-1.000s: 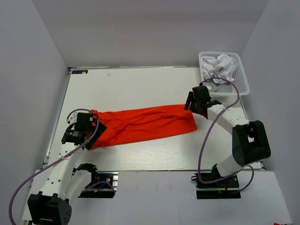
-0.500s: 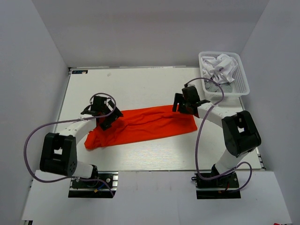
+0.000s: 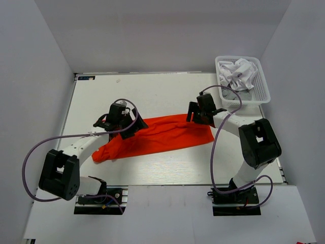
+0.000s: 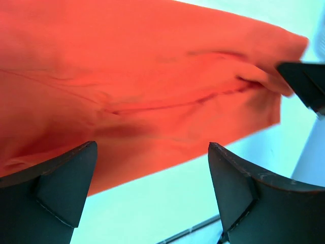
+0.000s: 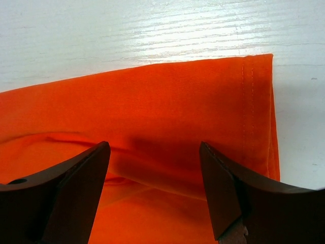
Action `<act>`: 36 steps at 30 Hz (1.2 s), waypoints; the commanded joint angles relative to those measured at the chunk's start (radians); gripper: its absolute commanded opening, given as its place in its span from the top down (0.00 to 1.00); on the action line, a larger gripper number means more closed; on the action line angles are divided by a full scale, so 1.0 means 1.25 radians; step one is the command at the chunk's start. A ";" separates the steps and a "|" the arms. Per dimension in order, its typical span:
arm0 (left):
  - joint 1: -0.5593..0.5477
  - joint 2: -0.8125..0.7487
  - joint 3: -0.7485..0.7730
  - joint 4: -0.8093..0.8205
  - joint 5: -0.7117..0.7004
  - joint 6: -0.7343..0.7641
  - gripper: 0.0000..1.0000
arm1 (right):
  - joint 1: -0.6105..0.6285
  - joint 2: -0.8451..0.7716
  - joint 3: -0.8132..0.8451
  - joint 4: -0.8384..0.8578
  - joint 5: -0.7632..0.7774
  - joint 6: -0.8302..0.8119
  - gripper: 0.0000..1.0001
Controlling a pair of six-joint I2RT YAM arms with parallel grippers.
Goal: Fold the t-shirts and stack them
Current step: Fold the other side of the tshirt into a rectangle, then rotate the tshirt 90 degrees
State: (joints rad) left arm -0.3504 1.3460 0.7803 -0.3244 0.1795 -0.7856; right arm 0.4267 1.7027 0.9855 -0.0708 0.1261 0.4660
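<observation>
An orange-red t-shirt (image 3: 162, 134), folded into a long strip, lies across the middle of the table. My left gripper (image 3: 133, 127) hovers open over the strip's left part. In the left wrist view the cloth (image 4: 127, 76) fills the upper frame and nothing is between the fingers (image 4: 56, 188). My right gripper (image 3: 194, 115) is open above the strip's far right edge. Its wrist view shows the hemmed end (image 5: 152, 101) under the spread fingers (image 5: 238, 198). White and grey t-shirts (image 3: 238, 73) lie crumpled in the basket.
The white lattice basket (image 3: 261, 86) stands at the table's back right corner. The tip of the right gripper (image 4: 304, 84) shows at the right edge of the left wrist view. Grey walls close in the white table (image 3: 152, 91) on three sides.
My left arm swung from the shirt's near left end up and right, to above its left part. My right gripper shifted left onto the shirt's far right edge, then stayed.
</observation>
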 commanded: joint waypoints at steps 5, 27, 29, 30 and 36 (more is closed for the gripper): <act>-0.046 0.053 -0.011 -0.014 0.032 0.024 0.00 | -0.005 0.001 -0.004 0.006 0.006 0.011 0.23; -0.028 0.053 0.159 -0.326 -0.496 -0.147 0.00 | -0.001 -0.178 -0.106 -0.006 0.017 0.003 0.23; -0.009 0.100 0.159 -0.336 -0.506 -0.172 0.00 | -0.001 -0.119 -0.073 -0.001 -0.011 0.000 0.23; 0.009 0.112 0.159 -0.323 -0.506 -0.179 0.00 | -0.003 -0.094 -0.049 -0.003 -0.015 -0.002 0.23; 0.078 0.243 0.130 -0.173 -0.462 -0.164 0.00 | 0.000 0.007 0.020 0.003 -0.046 0.010 0.23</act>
State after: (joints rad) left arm -0.2859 1.5997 0.9527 -0.6403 -0.3897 -0.9745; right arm 0.4259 1.6886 0.9634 -0.0959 0.1013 0.4747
